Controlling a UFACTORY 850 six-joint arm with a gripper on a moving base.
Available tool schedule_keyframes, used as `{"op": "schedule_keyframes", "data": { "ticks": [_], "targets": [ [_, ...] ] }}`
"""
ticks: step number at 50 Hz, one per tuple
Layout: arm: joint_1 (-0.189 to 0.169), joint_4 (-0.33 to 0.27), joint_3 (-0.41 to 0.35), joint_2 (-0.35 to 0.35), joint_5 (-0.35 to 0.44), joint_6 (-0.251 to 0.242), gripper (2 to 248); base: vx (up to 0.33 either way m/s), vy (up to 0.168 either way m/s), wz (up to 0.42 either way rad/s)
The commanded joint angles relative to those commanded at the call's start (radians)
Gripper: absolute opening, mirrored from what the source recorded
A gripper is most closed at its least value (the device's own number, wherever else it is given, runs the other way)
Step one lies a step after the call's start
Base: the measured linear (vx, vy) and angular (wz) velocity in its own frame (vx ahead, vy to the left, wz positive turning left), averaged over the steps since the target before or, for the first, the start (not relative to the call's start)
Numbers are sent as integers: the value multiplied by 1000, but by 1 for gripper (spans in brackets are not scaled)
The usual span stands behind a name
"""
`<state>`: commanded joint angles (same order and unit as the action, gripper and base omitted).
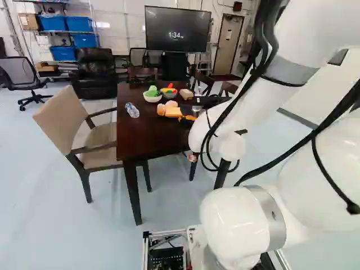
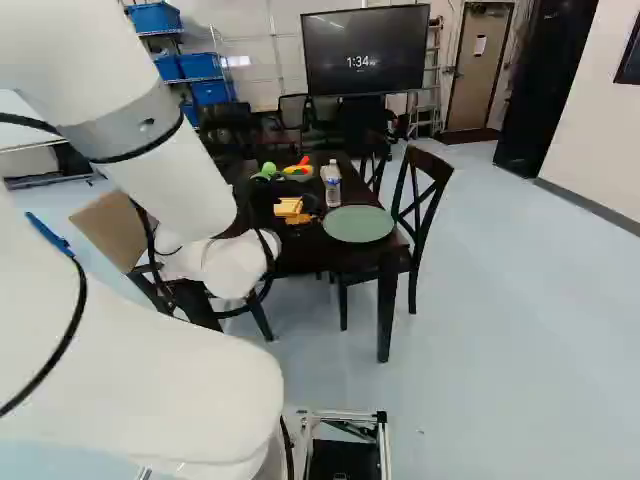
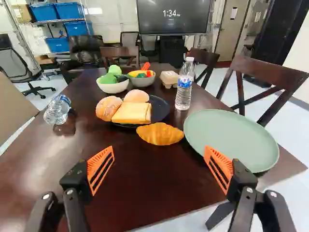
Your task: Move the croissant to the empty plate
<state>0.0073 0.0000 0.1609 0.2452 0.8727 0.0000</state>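
Observation:
The golden croissant (image 3: 160, 134) lies on the dark table ahead of my gripper (image 3: 159, 166), in the wrist view. My gripper stands wide open, both orange pads apart and nothing between them. Right beside the croissant is the empty green plate (image 3: 231, 137), which in the right base view (image 2: 358, 224) sits near the table's corner. Behind the croissant, a black plate (image 3: 161, 107) carries two round buns (image 3: 108, 108) and sliced bread (image 3: 131, 113). I cannot make out the gripper clearly in the base views.
A water bottle (image 3: 184, 84) stands upright behind the croissant; another bottle (image 3: 58, 109) lies on its side. Two bowls (image 3: 113, 87) of play food and a small carton (image 3: 169, 78) are farther back. Chairs (image 2: 424, 195) (image 1: 84, 129) flank the table (image 1: 149, 135).

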Motion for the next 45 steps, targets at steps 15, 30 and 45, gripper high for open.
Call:
{"op": "schedule_keyframes", "data": {
  "ticks": [15, 30, 45],
  "targets": [
    [9, -30, 79, -47, -53, 0, 247, 0, 0, 0],
    [17, -110, 158, -92, -184, 0, 247, 0, 0, 0],
    [13, -194, 234, -132, -323, 0, 247, 0, 0, 0]
  ]
}}
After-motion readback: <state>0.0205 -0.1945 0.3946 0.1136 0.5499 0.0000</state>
